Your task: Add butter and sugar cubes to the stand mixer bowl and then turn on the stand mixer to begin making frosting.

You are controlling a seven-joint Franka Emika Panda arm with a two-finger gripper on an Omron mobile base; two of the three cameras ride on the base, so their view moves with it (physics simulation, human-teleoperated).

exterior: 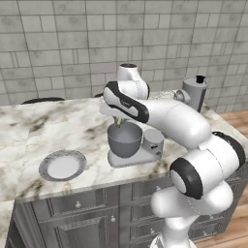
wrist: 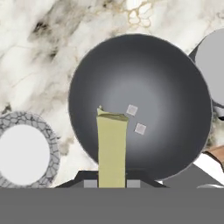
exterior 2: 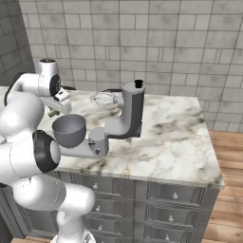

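The fingers (wrist: pixel 111 183) are clamped on the butter (wrist: pixel 111 146), held over the stand mixer bowl (wrist: pixel 144 87), which sits on the stand mixer (exterior 2: pixel 124 118) base. Two small pale cubes (wrist: pixel 136 119), probably sugar, lie inside. A plate (exterior: pixel 62 165) rests on the worktop (exterior: pixel 58 126) nearby.

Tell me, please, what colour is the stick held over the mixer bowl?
Pale yellow; the butter shows best in the hand view, above the grey bowl.

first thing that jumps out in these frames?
The butter, a pale-yellow stick held in the gripper, hanging straight over the open stand mixer bowl. Two small sugar cubes already lie on the bowl's bottom. To the left on the marble counter sits a round grey plate.
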